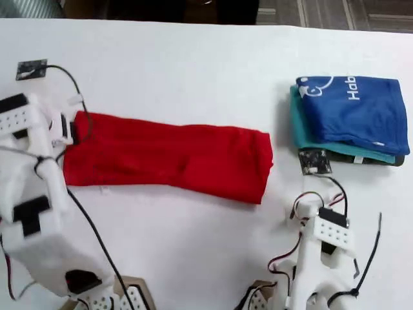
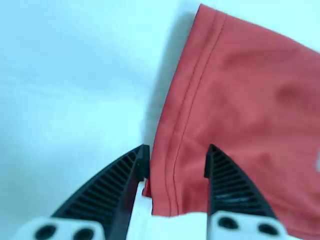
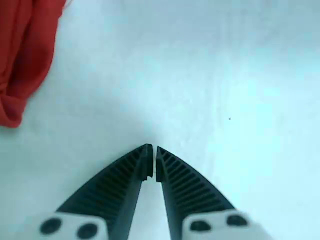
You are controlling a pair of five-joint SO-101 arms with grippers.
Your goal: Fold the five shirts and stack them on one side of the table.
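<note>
And we're looking at the red shirt (image 1: 174,158) lying flat across the middle of the white table (image 1: 193,58), folded lengthwise into one long strip, one end pointing toward the stack and the other sitting right at the left arm. L side: the left gripper (image 2: 176,152) is hovering at that end w/ its jaws standing apart. The stitched hem is running up between the two black ribbed fingers (image 2: 115,185), so the cloth is lying in the gap, not pinched. Can't tell if either finger is actually touching the fabric. R side: the right gripper (image 3: 151,150) is sitting over bare table, tips pressed together and holding nothing. The bunched end of the red shirt is showing off to one side of it, well apart. Over on the table's right side the stack is sitting neat: the blue shirt (image 1: 361,110) w/ white print is lying on top. The teal shirt (image 1: 298,123) is lying directly under it, its edge peeking out toward the red shirt and along the front. A thin dark edge is showing beneath the teal at the front corner, too slim to identify. Stack and red shirt are near each other but not touching, w/ bare table between. A black cable (image 1: 97,239) is trailing from the left arm down toward the bases.
</note>
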